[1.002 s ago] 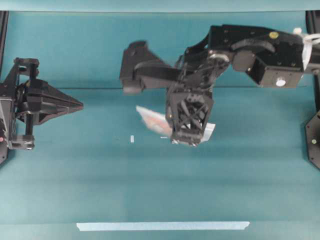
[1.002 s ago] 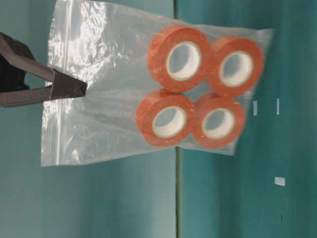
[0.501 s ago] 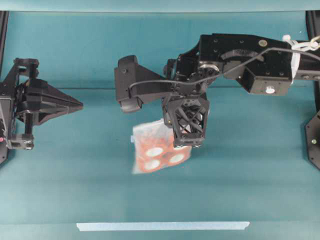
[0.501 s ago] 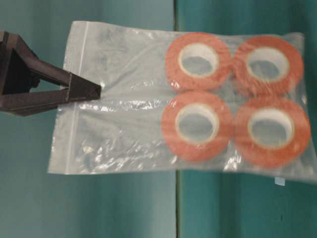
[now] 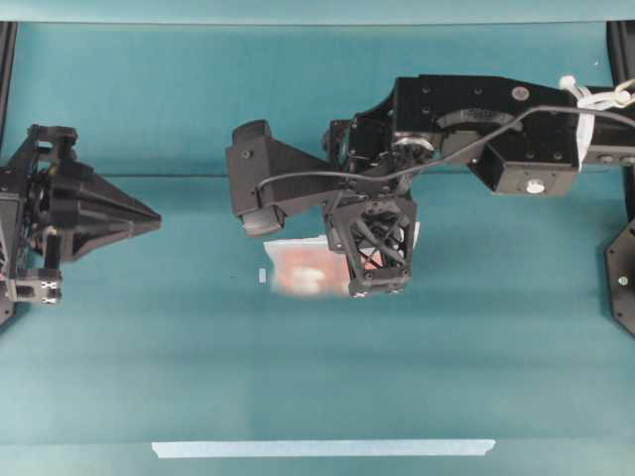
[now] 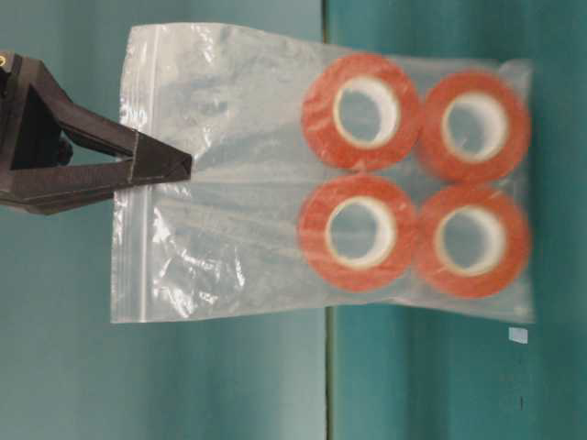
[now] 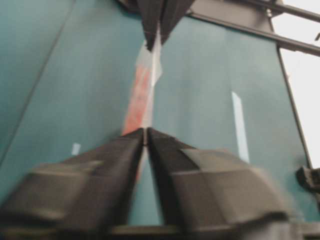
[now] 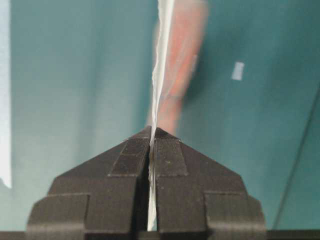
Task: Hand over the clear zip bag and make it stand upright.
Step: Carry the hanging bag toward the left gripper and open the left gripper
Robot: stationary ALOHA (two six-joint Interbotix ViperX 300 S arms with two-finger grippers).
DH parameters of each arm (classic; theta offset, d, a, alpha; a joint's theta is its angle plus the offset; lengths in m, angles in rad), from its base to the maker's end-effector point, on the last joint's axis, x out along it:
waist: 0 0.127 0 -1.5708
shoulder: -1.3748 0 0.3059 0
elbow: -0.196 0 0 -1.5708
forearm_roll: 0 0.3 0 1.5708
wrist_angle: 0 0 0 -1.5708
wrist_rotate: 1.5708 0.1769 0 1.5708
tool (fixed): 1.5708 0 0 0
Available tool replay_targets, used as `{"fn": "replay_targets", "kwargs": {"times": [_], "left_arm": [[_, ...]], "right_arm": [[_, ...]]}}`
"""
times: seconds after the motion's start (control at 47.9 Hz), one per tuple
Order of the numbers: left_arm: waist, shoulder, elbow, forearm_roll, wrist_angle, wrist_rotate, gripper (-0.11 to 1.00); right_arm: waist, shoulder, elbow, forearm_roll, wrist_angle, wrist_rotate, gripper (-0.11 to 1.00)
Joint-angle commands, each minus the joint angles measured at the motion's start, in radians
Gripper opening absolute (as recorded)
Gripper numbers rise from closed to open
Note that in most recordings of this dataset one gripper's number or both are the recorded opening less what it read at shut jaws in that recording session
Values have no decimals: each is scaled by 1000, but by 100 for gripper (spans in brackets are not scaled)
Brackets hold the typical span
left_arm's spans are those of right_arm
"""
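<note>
Your right gripper [image 8: 151, 131] pinches the clear zip bag [image 6: 321, 174] near its zip edge — rolls hang free; left gripper [image 5: 154, 213], at nine o'clock, looks closed.

Teal table [image 5: 198, 377]; pale tape strip [image 5: 322, 448] along near edge.

We see a transparent, crinkly rectangular plastic zip bag [image 6: 275, 174] showing four orange tape rolls [image 6: 415, 174] with white cores. Our black plastic right gripper [image 6: 179, 165] and black left gripper [image 5: 149, 215] stand against a plain teal table surface [image 5: 317, 377] bearing a pale blue-white tape strip [image 5: 322, 448].
</note>
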Motion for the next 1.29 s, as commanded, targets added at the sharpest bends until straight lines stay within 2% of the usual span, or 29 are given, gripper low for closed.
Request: {"fn": "replay_targets", "kwargs": {"times": [0.0,0.125,0.188,0.23,0.334,0.919,1.274], "left_arm": [[2,2,-21,3,-5,-2,39],[17,5,-21,2,-5,0,77],[21,6,-20,2,-5,8,91],[23,6,-18,2,-5,9,96],[26,6,-14,2,-5,8,93],[34,8,-9,2,-5,3,94],[40,8,-8,2,0,-2,94]], "right_arm": [[5,-12,-23,-18,0,-11,0],[3,-12,-23,-41,8,-11,0],[3,-11,-23,-44,6,-12,0],[5,-11,-23,-44,6,-12,0],[5,-6,-23,-44,3,-14,0],[8,9,-32,-78,2,-28,0],[37,12,-32,-78,-5,-77,0]]}}
